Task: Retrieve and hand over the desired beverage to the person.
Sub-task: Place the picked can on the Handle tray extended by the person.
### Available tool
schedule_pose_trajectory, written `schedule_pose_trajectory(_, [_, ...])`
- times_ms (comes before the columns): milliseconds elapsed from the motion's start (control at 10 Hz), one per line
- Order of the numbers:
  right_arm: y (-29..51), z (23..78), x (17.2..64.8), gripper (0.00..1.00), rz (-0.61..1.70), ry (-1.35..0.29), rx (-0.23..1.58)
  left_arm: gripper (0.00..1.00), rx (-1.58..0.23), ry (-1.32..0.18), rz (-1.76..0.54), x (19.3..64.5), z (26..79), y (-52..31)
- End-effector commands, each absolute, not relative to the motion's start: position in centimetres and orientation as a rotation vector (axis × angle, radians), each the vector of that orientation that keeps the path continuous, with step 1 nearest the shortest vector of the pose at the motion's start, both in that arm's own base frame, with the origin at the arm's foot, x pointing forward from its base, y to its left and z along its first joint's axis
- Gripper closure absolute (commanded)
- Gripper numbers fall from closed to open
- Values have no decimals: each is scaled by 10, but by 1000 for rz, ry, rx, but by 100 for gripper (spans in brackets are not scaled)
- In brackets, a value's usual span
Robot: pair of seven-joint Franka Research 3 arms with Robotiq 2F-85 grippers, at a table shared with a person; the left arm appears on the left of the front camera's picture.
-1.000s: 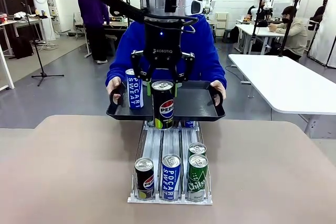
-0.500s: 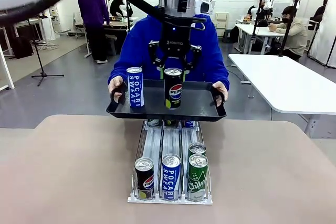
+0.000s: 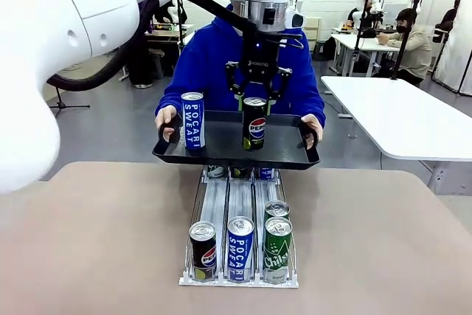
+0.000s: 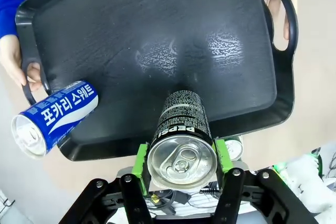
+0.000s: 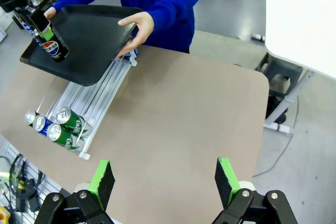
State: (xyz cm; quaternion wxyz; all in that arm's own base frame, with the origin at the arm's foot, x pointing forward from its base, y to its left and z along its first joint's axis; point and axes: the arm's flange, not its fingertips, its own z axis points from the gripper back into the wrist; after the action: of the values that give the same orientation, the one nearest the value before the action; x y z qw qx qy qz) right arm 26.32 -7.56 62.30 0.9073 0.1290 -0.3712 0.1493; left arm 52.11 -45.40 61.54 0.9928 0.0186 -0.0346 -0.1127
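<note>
Change since a second ago: carried farther from the rack and slightly lower, Pepsi can [image 3: 255,123] now over the tray [image 3: 221,154], no more in front of its near edge.
Left gripper [image 3: 256,101]: jaws part open, green pads [image 4: 139,159] pressed on both sides of the can close under its top rim.
Can position: upright, bottom low over the middle of the tray floor; touching or just above, cannot tell.
Tray: held by the person [image 3: 214,57] with a hand [image 3: 167,117] at each handle, above the far part of the tabletop [image 3: 96,241].
Pocari Sweat can [image 3: 192,120]: already standing on the tray, left side.
Right gripper [image 5: 164,180]: jaws wide open, empty, high over the tabletop.
Handling: stiff thin metal wall, smooth and probably slippery, rather heavy if full; dents with hard squeeze.
Where to hold: on the round side near the top, pads opposite.
Rack [image 3: 240,204]: three cans in front row.
</note>
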Motion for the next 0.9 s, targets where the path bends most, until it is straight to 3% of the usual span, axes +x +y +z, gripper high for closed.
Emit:
schedule_pose_trajectory(0, [-74, 619, 266, 0, 314, -780, 273, 41, 5, -38, -226, 564, 651, -473])
schedule_pose_trajectory(800, [-74, 619, 266, 0, 314, -780, 273, 41, 29, 25, -231, 575, 613, -469])
